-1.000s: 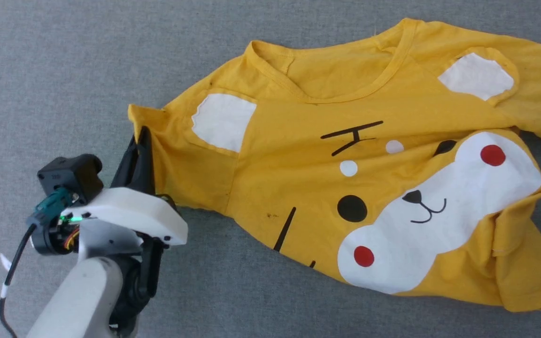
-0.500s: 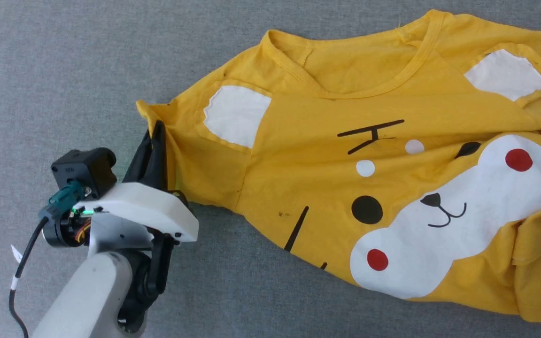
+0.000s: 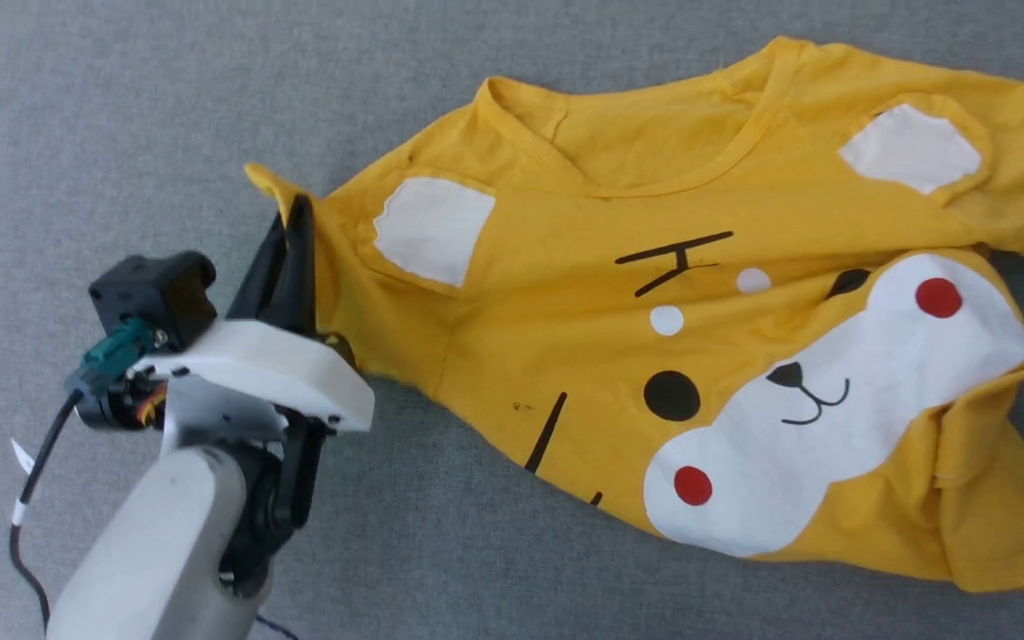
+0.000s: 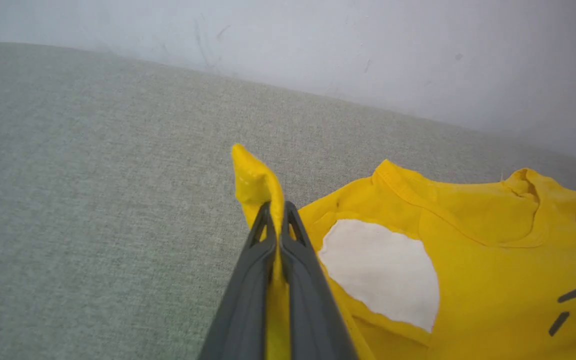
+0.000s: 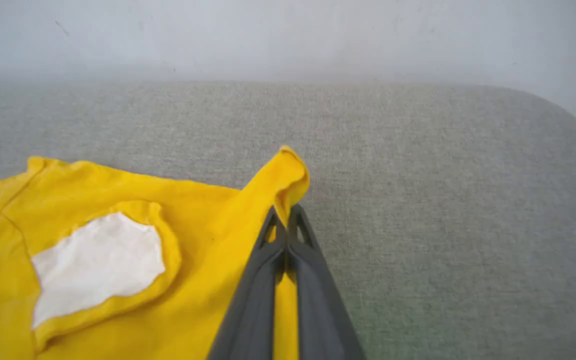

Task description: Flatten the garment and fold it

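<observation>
The garment [image 3: 619, 293], a bright yellow T-shirt with a tiger face, lies front up and crumpled on the grey surface, its lower part bunched at the right. My left gripper [image 3: 297, 213] is shut on the edge of its left sleeve [image 3: 274, 188]. In the left wrist view the dark fingers [image 4: 253, 260] pinch a yellow fold [image 4: 253, 175] that sticks up past the tips of the left gripper [image 4: 277, 207]. In the right wrist view my right gripper [image 5: 284, 212] is shut on the other sleeve's edge [image 5: 290, 175], beside a white ear patch [image 5: 98, 262].
The grey fabric surface [image 3: 121, 116] spreads to the left of and below the shirt. A pale wall [image 4: 368, 40] rises behind it. In the right wrist view the surface's rounded edge [image 5: 568, 115] curves away at the right.
The left gripper has lifted the sleeve edge up and slightly away, pulling the shirt's left side tauter. The camera shifted between frames.
</observation>
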